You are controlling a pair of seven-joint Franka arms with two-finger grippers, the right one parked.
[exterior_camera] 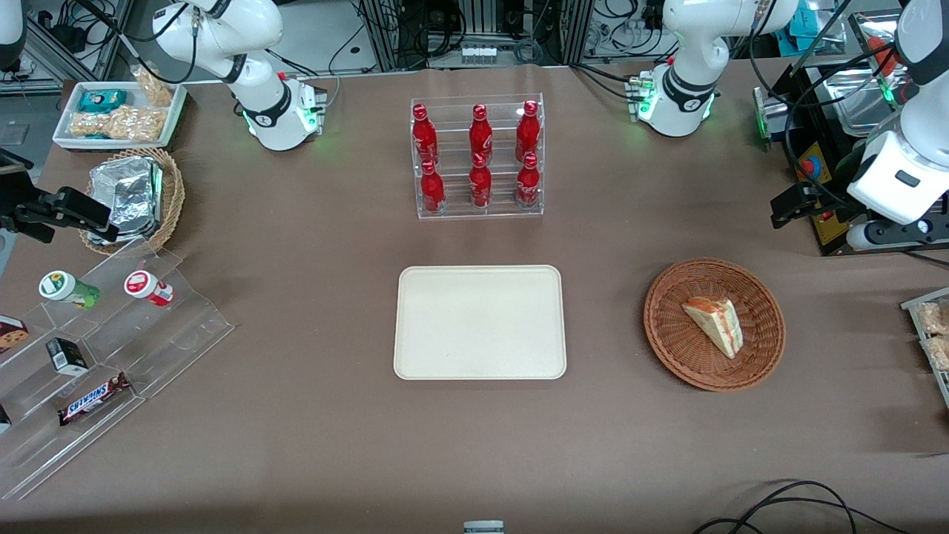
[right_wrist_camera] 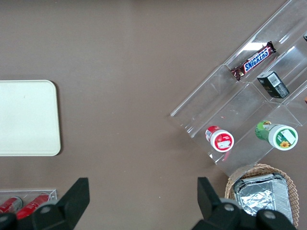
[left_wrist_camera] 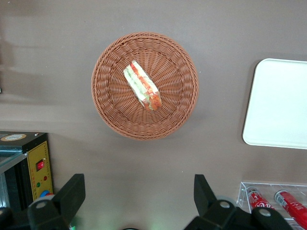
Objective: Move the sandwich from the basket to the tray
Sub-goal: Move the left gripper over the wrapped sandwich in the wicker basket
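The sandwich (exterior_camera: 715, 320), a pale wedge with red and green filling, lies in the reddish-brown wicker basket (exterior_camera: 667, 334) toward the working arm's end of the table. The cream tray (exterior_camera: 480, 322) lies beside the basket at the table's middle, with nothing on it. My left gripper (exterior_camera: 795, 206) hangs high above the table, farther from the front camera than the basket, open and holding nothing. In the left wrist view the open gripper (left_wrist_camera: 136, 196) is well short of the basket (left_wrist_camera: 110, 105), the sandwich (left_wrist_camera: 142, 86) and the tray (left_wrist_camera: 283, 105).
A clear rack of red bottles (exterior_camera: 478, 159) stands farther from the front camera than the tray. A yellow control box (exterior_camera: 823, 200) sits near my gripper. A tan basket of foil packs (exterior_camera: 133, 196), a snack tray (exterior_camera: 118, 115) and an acrylic stand (exterior_camera: 96, 348) lie toward the parked arm's end.
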